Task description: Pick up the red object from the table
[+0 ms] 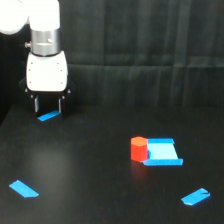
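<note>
One table [100, 200], wide and matte black, carries everything; its far edge fades into the dark backdrop. One arm [42, 30] is cut off by the picture's top, its gripper [48, 105] near the far left corner, fingers spread with nothing between them. One blue square piece [164, 152] touches one red object [138, 149] right of centre. Three blue strips: far left [48, 117], near left [23, 188], near right [195, 196]
</note>
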